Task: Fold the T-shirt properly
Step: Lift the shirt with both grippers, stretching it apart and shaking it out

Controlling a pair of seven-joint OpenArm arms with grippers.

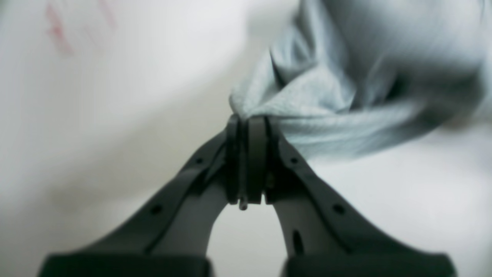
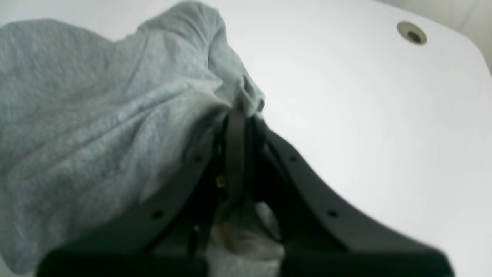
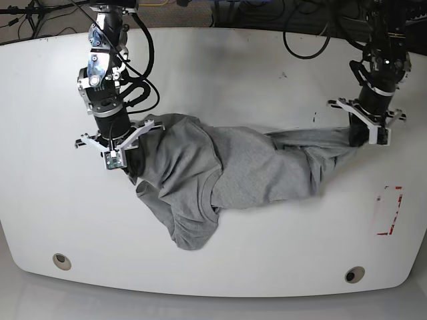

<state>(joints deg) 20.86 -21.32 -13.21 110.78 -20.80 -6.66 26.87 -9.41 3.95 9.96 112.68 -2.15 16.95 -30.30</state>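
Observation:
The grey T-shirt (image 3: 247,167) lies bunched across the middle of the white table (image 3: 220,60), pulled out between both arms. In the base view my right gripper (image 3: 130,163) is on the left, shut on the shirt's left end. The right wrist view shows its jaws (image 2: 240,111) pinched on a fold of the T-shirt (image 2: 96,115). My left gripper (image 3: 357,137) on the base view's right is shut on the shirt's other end. In the left wrist view its fingers (image 1: 246,119) are pressed together on the T-shirt (image 1: 326,96). No lettering shows.
Two round holes (image 3: 61,261) (image 3: 354,274) sit near the table's front edge; one hole (image 2: 412,32) shows in the right wrist view. A red rectangle mark (image 3: 389,210) is on the table at the right. Cables (image 3: 313,27) hang behind the far edge.

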